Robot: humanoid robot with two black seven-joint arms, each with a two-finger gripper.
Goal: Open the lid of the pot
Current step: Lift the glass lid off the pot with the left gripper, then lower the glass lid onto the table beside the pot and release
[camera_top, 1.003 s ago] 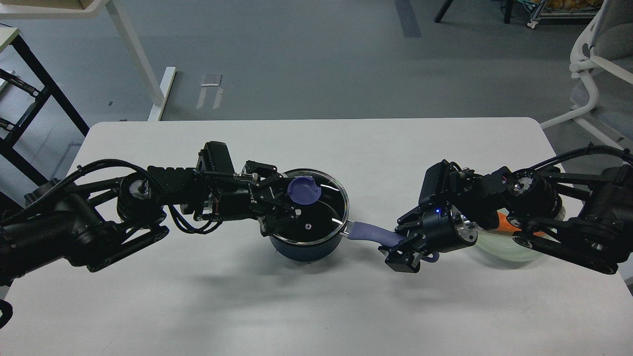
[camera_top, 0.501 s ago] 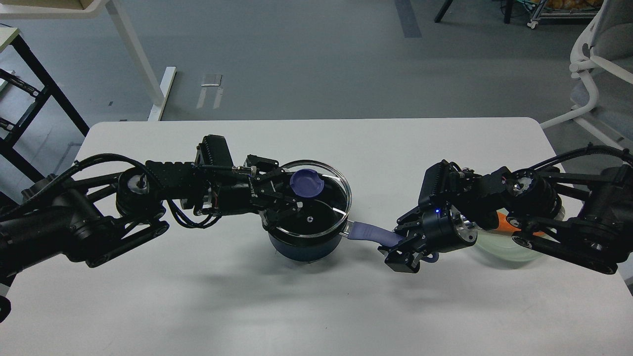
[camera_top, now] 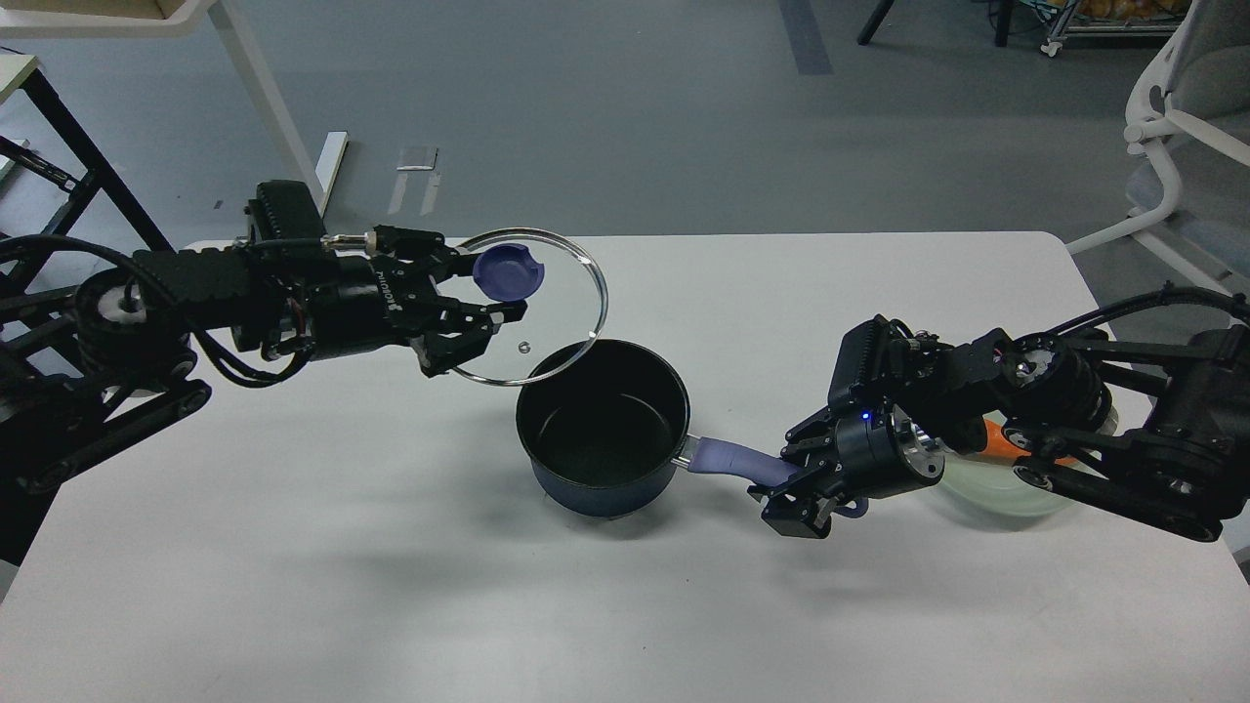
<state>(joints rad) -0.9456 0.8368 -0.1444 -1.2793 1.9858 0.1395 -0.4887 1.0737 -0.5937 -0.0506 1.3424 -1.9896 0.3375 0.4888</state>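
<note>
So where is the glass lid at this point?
In the head view the glass lid is off the pot, held in the air by the left tool up and left of it, above the table.

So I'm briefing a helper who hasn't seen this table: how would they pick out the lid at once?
Start at the white table and find the dark blue pot near its middle. Up and left of it, the left pincer holds the lid in the air, off the pot. It is the only clear glass disc, metal-rimmed, with a purple knob.
</note>
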